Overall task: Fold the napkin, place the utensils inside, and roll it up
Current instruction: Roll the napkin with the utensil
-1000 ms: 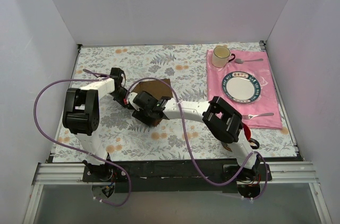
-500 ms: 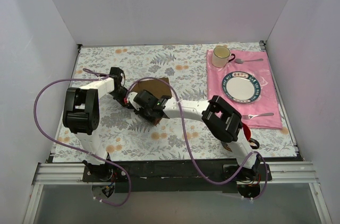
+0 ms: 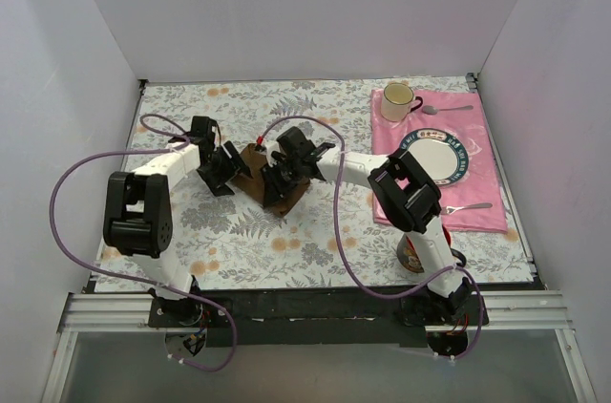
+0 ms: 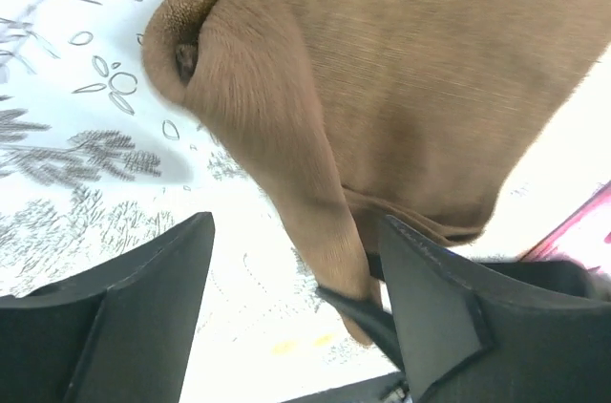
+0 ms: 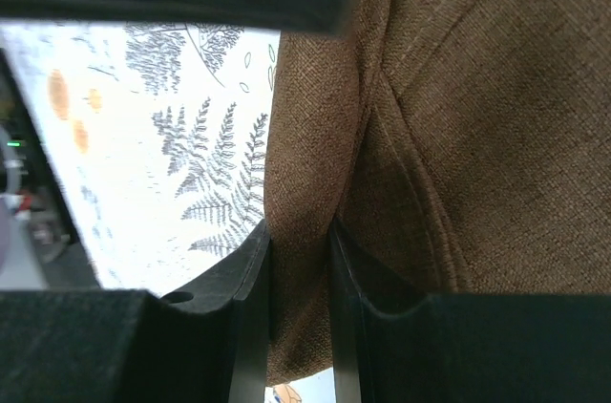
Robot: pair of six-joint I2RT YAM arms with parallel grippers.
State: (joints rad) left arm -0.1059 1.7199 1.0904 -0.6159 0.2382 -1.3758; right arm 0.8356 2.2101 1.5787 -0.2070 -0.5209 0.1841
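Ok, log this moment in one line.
step: fold | napkin: bunched | left hand: open, around napkin fold | right hand: shut on napkin

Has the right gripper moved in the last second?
Barely. The right gripper, pinching the napkin, has stayed at about the same spot.

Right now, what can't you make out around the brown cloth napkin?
Left wrist view: blurred; the dark piece under the brown cloth napkin beside the left gripper can't be identified.
Right wrist view: right gripper pinches a fold; frame edges cut off the rest.
Top view: the grippers cover the napkin's middle and left edge, hiding its folds.
Anything wrapped inside: hidden by cloth.
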